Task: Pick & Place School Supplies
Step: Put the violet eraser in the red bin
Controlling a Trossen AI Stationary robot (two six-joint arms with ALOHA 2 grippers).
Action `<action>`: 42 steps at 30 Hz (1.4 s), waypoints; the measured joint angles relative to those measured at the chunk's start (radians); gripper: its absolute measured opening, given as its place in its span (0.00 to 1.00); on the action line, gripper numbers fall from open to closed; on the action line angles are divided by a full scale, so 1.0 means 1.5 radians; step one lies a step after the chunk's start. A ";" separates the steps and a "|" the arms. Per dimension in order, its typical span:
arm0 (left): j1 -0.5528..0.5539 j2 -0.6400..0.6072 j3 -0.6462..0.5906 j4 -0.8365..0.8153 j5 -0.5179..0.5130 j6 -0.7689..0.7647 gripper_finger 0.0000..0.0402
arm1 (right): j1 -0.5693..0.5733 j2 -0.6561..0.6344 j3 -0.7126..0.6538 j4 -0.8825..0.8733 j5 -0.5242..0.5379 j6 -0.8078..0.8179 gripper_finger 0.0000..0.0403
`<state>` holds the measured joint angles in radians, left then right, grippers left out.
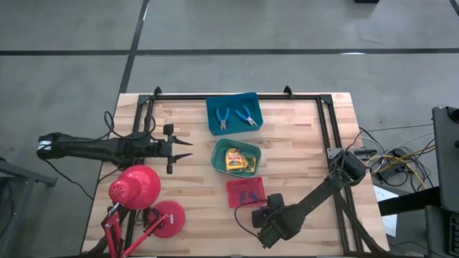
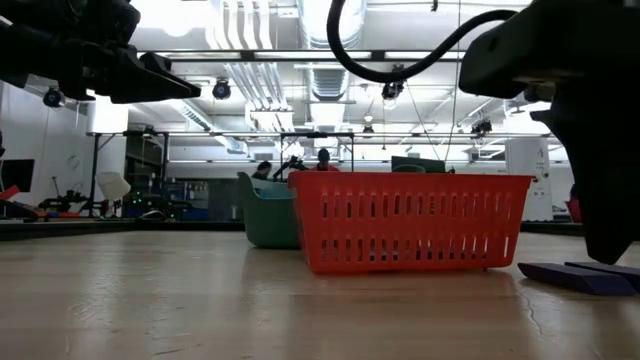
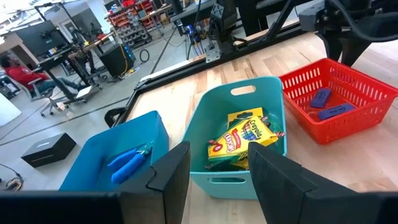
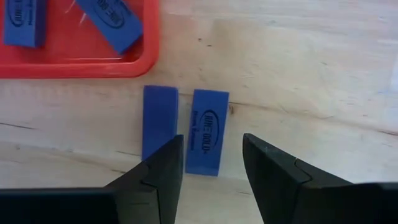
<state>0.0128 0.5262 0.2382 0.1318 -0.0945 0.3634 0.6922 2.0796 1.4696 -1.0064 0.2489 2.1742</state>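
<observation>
Your right pincer hangs spread over two blue blocks lying side by side on the table, just outside the red tray, lined up to straddle one. Left pincer waits spread.

My overhead cam looks straight down on the whole pale wooden table. Low cam sits at tabletop level, close to the red slotted plastic basket, which both wrist cams also catch, right one closest.
</observation>
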 joint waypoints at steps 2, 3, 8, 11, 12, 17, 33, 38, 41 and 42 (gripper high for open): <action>0.000 0.000 0.000 0.000 0.000 0.000 0.42 | 0.000 0.000 0.000 0.002 0.000 0.000 0.39; 0.000 0.000 0.000 0.000 0.000 0.000 0.42 | 0.000 0.000 0.000 0.002 0.000 0.000 0.38; -0.001 0.000 0.000 0.000 0.000 0.000 0.42 | -0.002 0.000 -0.001 0.020 0.001 -0.001 0.40; -0.001 0.000 0.000 0.000 0.000 0.000 0.42 | -0.005 0.001 -0.001 0.023 0.003 -0.003 0.40; -0.001 0.000 0.000 0.001 0.000 0.000 0.42 | -0.006 0.004 -0.001 0.023 0.003 -0.003 0.40; 0.000 0.000 0.000 0.002 0.000 0.000 0.42 | -0.006 0.019 -0.001 0.028 0.016 -0.004 0.39; 0.000 0.000 0.000 -0.004 0.000 0.000 0.42 | -0.005 0.026 0.000 0.010 0.007 0.000 0.38; 0.000 0.000 0.000 -0.005 0.000 0.000 0.42 | 0.000 0.026 -0.001 0.007 0.002 0.000 0.38; 0.000 0.000 0.000 -0.005 0.000 0.000 0.42 | 0.003 0.027 -0.002 -0.004 -0.019 0.009 0.37; 0.000 0.000 0.000 -0.005 0.000 0.000 0.42 | 0.006 0.027 -0.003 -0.003 -0.017 0.012 0.37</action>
<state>0.0128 0.5262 0.2382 0.1241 -0.0945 0.3635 0.7006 2.1204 1.4654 -1.0115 0.2237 2.1923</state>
